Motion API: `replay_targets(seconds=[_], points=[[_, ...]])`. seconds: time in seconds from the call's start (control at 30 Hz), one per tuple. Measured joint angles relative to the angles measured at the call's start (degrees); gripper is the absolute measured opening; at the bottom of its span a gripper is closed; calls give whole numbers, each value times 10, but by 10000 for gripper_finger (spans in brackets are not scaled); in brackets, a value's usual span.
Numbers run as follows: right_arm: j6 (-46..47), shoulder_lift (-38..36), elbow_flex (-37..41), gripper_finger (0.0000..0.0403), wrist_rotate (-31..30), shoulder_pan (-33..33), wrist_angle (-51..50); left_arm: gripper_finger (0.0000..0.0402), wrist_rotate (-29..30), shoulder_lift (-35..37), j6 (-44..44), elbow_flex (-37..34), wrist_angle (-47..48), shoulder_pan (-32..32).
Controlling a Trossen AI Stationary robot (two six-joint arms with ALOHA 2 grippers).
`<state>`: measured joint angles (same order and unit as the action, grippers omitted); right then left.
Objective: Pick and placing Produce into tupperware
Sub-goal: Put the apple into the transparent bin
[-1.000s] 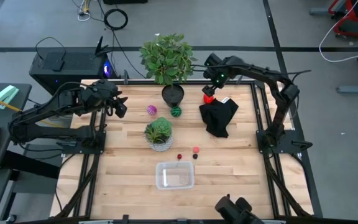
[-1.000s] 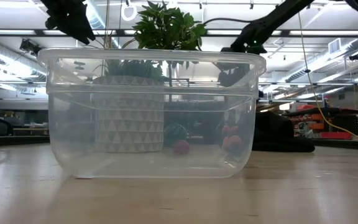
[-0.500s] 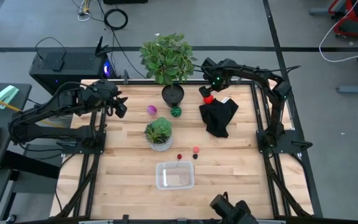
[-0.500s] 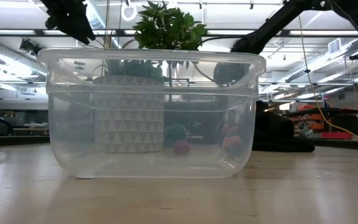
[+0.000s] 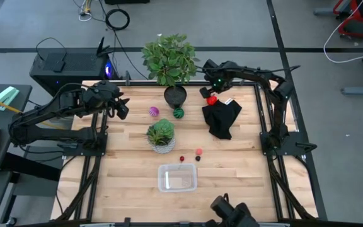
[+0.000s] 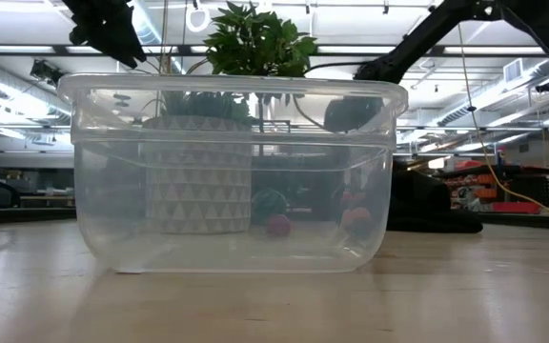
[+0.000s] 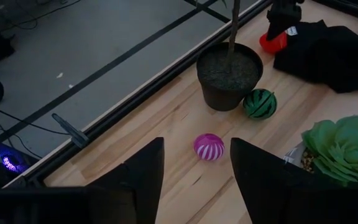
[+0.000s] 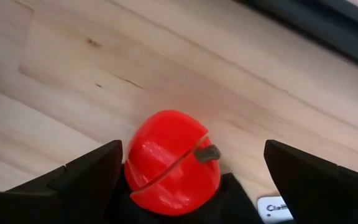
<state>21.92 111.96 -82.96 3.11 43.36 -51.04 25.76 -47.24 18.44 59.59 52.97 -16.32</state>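
- While you scan the wooden table (image 5: 131, 170), note that its near half is mostly bare boards, with open room around the tupperware (image 5: 177, 177), which sits toward the near edge, with three tiny pieces just beyond its far rim.
- Your left arm (image 5: 49, 113) hangs over the table's left rim; the left gripper (image 5: 121, 108) sits above the far-left boards with its fingers (image 7: 138, 168) spread apart and nothing between them.
- Your right arm (image 5: 276, 94) reaches in from the right rail toward the far edge; the right gripper (image 5: 210, 96) is low over the red produce piece (image 8: 173, 162), fingers (image 8: 86, 177) wide apart on either side of it, not closed on it.
- Just beside that red piece you have a black cloth (image 5: 222, 118), which crowds the far-right corner and touches the piece in the wrist view.
- Along the far edge stands the tall plant in a dark pot (image 5: 174, 96); the small plant in a patterned white pot (image 5: 161, 135) stands mid-table, nearer you.
- Between those pots you get the purple striped ball (image 5: 154, 111) and the green striped ball (image 5: 178, 113), the green one just beside the dark pot, the purple one with free boards to its left.
- Smallest of all, three tiny pieces (image 5: 190, 155) lie in a loose cluster between the small plant and the tupperware, near its far rim but outside it.
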Motion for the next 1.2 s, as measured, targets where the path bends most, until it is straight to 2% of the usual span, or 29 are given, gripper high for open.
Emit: replay_targets(seconds=[0.9, 1.2], points=[[26, 47, 13, 400, 4, -12, 1, 189, 0, 0, 0, 0, 0, 0], [22, 42, 19, 363, 5, -12, 1, 189, 0, 0, 0, 0, 0, 0]])
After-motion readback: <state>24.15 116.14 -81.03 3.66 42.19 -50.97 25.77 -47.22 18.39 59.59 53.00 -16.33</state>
